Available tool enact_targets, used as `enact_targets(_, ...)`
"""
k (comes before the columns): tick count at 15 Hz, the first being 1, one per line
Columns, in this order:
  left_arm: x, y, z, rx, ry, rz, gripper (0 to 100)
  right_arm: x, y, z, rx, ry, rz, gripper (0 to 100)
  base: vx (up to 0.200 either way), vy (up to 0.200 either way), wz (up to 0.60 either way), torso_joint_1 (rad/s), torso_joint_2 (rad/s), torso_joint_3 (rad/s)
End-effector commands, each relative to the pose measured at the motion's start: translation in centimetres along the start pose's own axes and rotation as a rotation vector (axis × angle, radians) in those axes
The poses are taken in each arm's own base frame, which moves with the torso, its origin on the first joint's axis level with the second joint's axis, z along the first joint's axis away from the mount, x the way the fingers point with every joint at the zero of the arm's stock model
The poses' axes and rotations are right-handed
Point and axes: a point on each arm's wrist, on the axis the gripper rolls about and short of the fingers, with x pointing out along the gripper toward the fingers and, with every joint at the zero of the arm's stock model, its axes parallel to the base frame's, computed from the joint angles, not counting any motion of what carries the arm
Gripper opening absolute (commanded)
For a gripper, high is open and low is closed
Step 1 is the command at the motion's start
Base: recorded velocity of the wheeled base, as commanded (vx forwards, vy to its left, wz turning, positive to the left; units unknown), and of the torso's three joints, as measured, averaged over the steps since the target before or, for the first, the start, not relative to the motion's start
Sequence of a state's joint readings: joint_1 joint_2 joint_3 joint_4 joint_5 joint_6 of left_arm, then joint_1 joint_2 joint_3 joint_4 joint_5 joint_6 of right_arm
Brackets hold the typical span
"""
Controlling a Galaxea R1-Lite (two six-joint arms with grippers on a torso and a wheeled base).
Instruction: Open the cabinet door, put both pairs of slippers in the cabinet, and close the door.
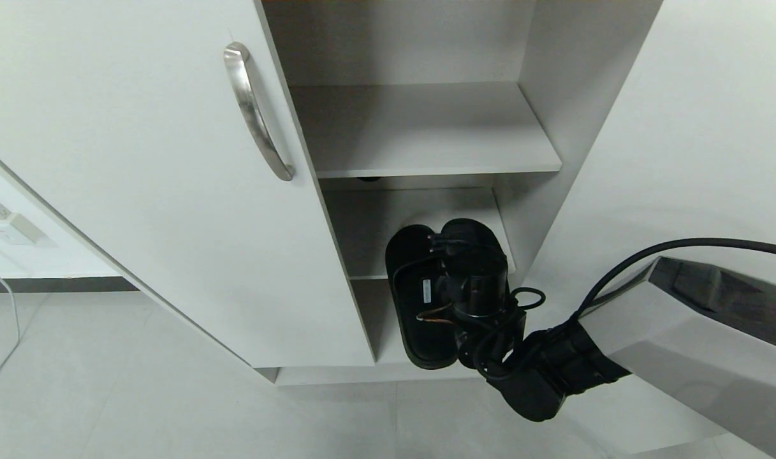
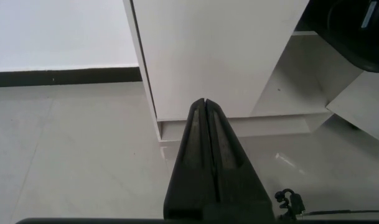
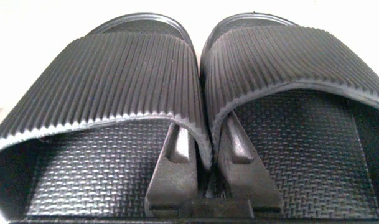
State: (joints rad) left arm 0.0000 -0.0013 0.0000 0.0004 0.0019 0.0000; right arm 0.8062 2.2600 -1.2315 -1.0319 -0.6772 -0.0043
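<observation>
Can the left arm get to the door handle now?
Probably yes: the curved silver metal handle is bare, with nothing in front. The left pincer, shut, sits low by the white cabinet's base, so it must rise.

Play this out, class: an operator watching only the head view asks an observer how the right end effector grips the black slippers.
Observer: The right end effector has one finger inside each of the black slippers and pinches their two neighbouring strap edges together.
Operator: And the left end effector?
Observer: The left end effector is shut on nothing, low over the floor, in front of the cabinet base.
</observation>
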Motion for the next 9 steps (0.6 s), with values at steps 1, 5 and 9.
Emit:
enact_targets(1,0.0,0.0,0.0,0.0,0.001,0.001,0,1.2,0.0,-0.2,0.006,-0.008,-0.009,0,0.0,0.0,0.0,0.0,0.0,0.0)
enact_targets(5,0.0,0.0,0.0,0.0,0.001,0.003,0,3.0,-0.7,0.5,0.022,-0.031,-0.023,0,0.0,0.0,0.0,0.0,0.0,0.0)
enact_targets(9,0.0,0.0,0.0,-0.002,0.001,0.003,0,4.8,-0.8,0.9,0.036,-0.048,-0.046,0,0.0,0.0,0.0,0.0,0.0,0.0)
